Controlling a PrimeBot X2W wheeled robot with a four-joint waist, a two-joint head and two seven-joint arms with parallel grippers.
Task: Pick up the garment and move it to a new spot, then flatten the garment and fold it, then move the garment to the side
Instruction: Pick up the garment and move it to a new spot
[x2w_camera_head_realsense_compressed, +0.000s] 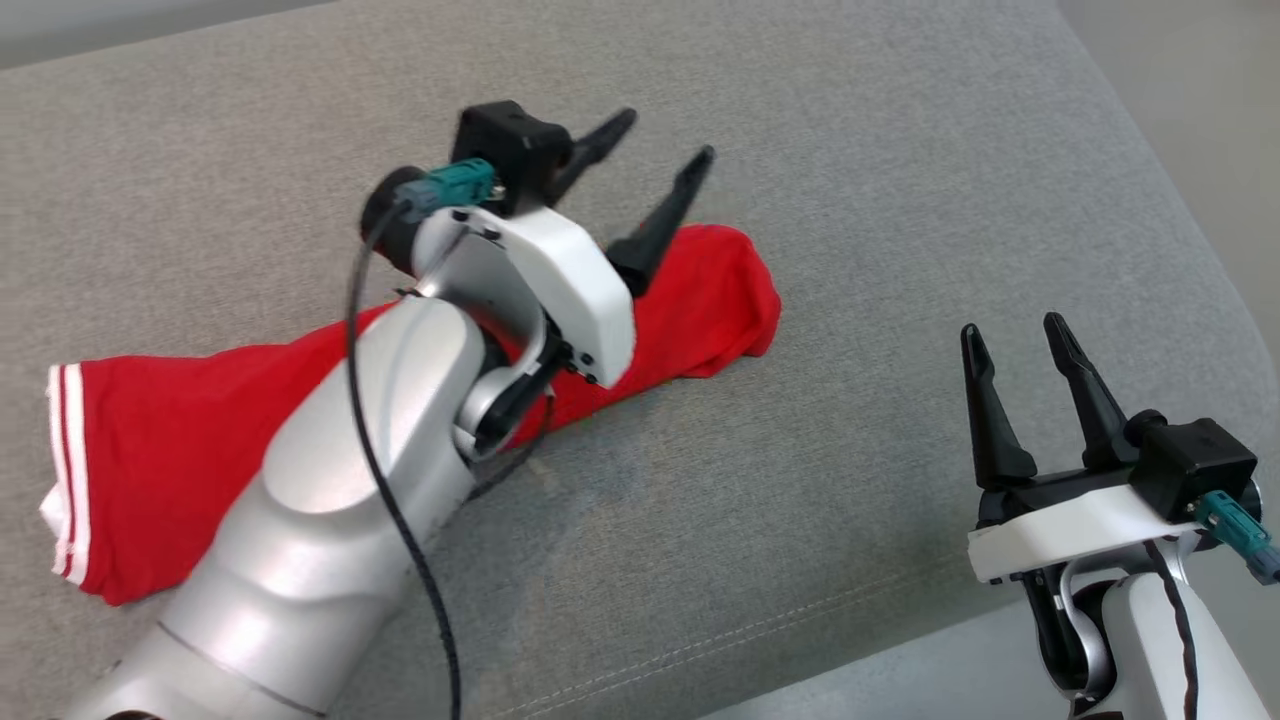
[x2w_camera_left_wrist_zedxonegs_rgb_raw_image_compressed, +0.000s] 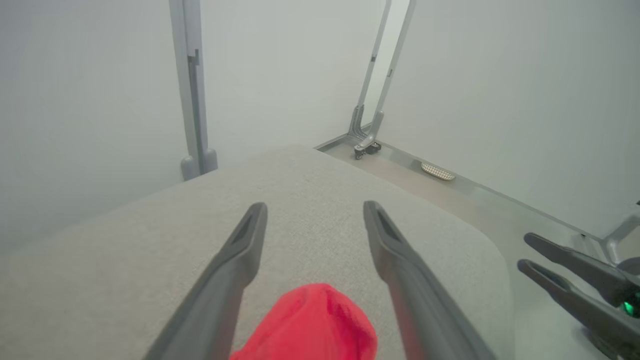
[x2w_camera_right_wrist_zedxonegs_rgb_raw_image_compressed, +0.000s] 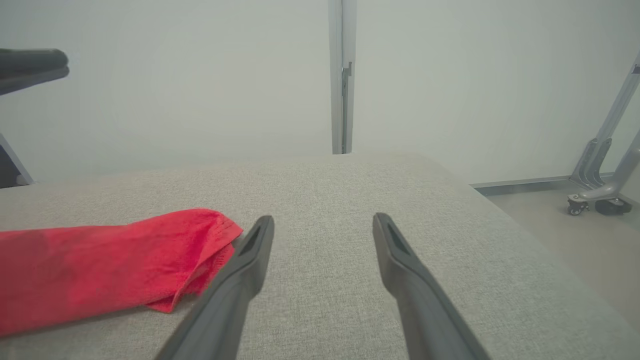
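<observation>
The garment (x2w_camera_head_realsense_compressed: 180, 450) is a red piece with white stripes at its left hem, lying as a long bunched strip across the grey cushion (x2w_camera_head_realsense_compressed: 850, 200). Its right end (x2w_camera_left_wrist_zedxonegs_rgb_raw_image_compressed: 310, 325) rests on the cushion below and between my left fingers. My left gripper (x2w_camera_head_realsense_compressed: 665, 140) hovers above that end, open, with nothing held. At the lower right my right gripper (x2w_camera_head_realsense_compressed: 1015, 335) stands open and empty, well apart from the cloth. From the right wrist, the garment's end (x2w_camera_right_wrist_zedxonegs_rgb_raw_image_compressed: 125, 260) lies to the left of my right gripper (x2w_camera_right_wrist_zedxonegs_rgb_raw_image_compressed: 322, 222).
The cushion's front edge (x2w_camera_head_realsense_compressed: 800, 650) runs along the lower right, with pale floor beyond it. Pale walls, a vertical metal post (x2w_camera_right_wrist_zedxonegs_rgb_raw_image_compressed: 341, 75) and a wheeled frame leg (x2w_camera_left_wrist_zedxonegs_rgb_raw_image_compressed: 367, 140) stand behind the cushion. My left forearm (x2w_camera_head_realsense_compressed: 330, 500) crosses over the garment's middle.
</observation>
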